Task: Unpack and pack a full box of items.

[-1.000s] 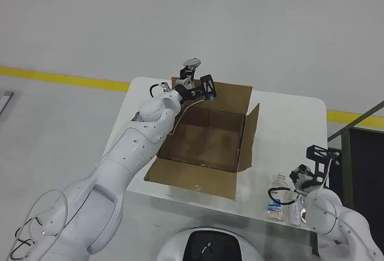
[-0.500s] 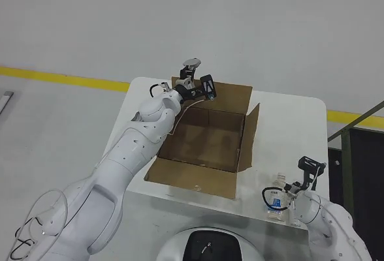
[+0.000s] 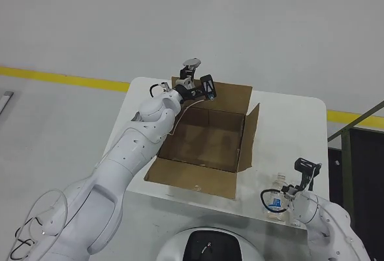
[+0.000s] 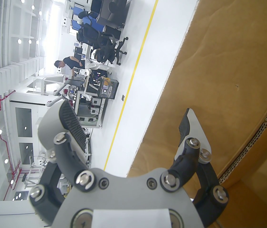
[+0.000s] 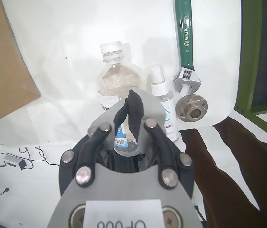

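The left gripper [image 3: 199,74] hangs over the far left corner of the cardboard box [image 3: 208,140], its jaws spread wide and gripping nothing. In the left wrist view, one finger [image 4: 70,119] sits outside the cardboard and the other is over the box's far flap [image 4: 218,60], so the flap's edge runs between them.

The box stands on the white worktop [image 3: 290,124], filling the left and middle of it. Its flaps are folded out and its bare brown floor shows from above.

To the right of the box, by the near edge of the worktop, a clear water bottle [image 5: 115,77] with a white cap lies on its side. A small white spray bottle [image 5: 162,91] lies just beside it on the right.

Further right, a wrench with a green handle [image 5: 184,39] lies flat along the right edge of the worktop. Its adjustable head points at the near right corner. A round metal flange [image 5: 191,107] lies just beside that head, close to the rounded corner.

The right gripper [image 5: 132,100] is at the near right corner of the worktop, in line with the water bottle. Its black fingertips are slightly apart with nothing between them. Whether it touches the bottle is not clear.
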Controlling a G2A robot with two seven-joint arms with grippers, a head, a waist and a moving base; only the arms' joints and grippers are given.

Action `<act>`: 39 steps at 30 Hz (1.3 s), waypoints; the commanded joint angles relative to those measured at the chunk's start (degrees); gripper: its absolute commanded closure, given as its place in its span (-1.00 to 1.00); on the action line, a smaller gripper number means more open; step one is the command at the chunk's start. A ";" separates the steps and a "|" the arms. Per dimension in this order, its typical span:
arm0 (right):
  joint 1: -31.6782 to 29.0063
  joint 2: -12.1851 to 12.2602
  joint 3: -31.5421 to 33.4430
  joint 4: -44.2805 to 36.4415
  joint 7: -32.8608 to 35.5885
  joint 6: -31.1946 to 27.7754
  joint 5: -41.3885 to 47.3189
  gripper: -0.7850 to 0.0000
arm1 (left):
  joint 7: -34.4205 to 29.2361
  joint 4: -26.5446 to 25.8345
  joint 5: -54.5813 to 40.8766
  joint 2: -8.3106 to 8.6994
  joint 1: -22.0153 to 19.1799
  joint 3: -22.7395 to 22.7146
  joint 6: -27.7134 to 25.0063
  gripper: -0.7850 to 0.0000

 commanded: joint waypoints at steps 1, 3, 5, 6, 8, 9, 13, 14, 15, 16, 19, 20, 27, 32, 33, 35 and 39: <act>0.07 -0.14 0.27 0.33 0.47 -0.47 -1.14 -0.32 | 0.00 0.00 0.00 0.00 0.00 0.00 0.00 -1.00; 0.19 -0.37 0.59 1.16 0.88 -0.88 -1.40 -0.36 | 0.00 0.00 0.00 0.00 0.00 0.00 0.00 -1.00; 0.51 -0.67 0.71 2.04 1.03 -1.03 -1.19 -0.32 | 0.00 0.00 0.00 0.00 0.00 0.00 0.00 -1.00; 0.65 -0.84 0.68 2.65 1.12 -1.11 -0.85 -0.31 | 0.00 0.00 0.00 0.00 0.00 0.00 0.00 -1.00; 1.03 -1.16 0.27 3.86 1.36 -1.36 -0.53 -0.29 | 0.00 0.00 0.00 0.00 0.00 0.00 0.00 -1.00; 1.26 -1.33 0.09 4.37 1.41 -1.41 -0.25 -0.29 | 0.00 0.00 0.00 0.00 0.00 0.00 0.00 -1.00; 1.71 -1.91 -0.81 5.84 1.57 -1.57 -0.32 -0.28 | 0.00 0.00 0.00 0.00 0.00 0.00 0.00 -1.00; 1.79 -2.05 -0.95 6.20 1.52 -1.52 -0.39 -0.28 | 0.00 0.00 0.00 0.00 0.00 0.00 0.00 -1.00; 1.88 -2.19 -1.13 6.51 1.51 -1.51 -0.47 -0.27 | 0.00 0.00 0.00 0.00 0.00 0.00 0.00 -1.00; 1.98 -2.32 -1.29 6.71 1.51 -1.51 -0.40 -0.25 | 0.00 0.00 0.00 0.00 0.00 0.00 0.00 -1.00; 2.21 -2.68 -1.40 6.74 1.51 -1.51 -0.47 -0.29 | 0.00 0.00 0.00 0.00 0.00 0.00 0.00 -1.00; 2.23 -2.79 -1.34 6.78 1.53 -1.53 -0.49 -0.36 | 0.00 0.00 0.00 0.00 0.00 0.00 0.00 -1.00; 2.45 -3.51 -1.58 8.11 1.65 -1.65 -0.29 -0.43 | 0.00 0.00 0.00 0.00 0.00 0.00 0.00 -1.00; 2.85 -4.03 -1.79 9.17 1.25 -1.26 0.67 -0.42 | 0.00 0.00 0.00 0.00 0.00 0.00 0.00 -1.00; 2.99 -4.12 -1.89 9.42 1.16 -1.16 0.76 -0.43 | 0.00 0.00 0.00 0.00 0.00 0.00 0.00 -1.00; 3.29 -4.30 -2.07 9.97 0.84 -0.84 0.87 -0.43 | 0.00 0.00 0.00 0.00 0.00 0.00 0.00 -1.00; 3.73 -4.61 -2.29 11.08 0.36 -0.36 1.25 -0.52 | 0.00 0.00 0.00 0.00 0.00 0.00 0.00 -1.00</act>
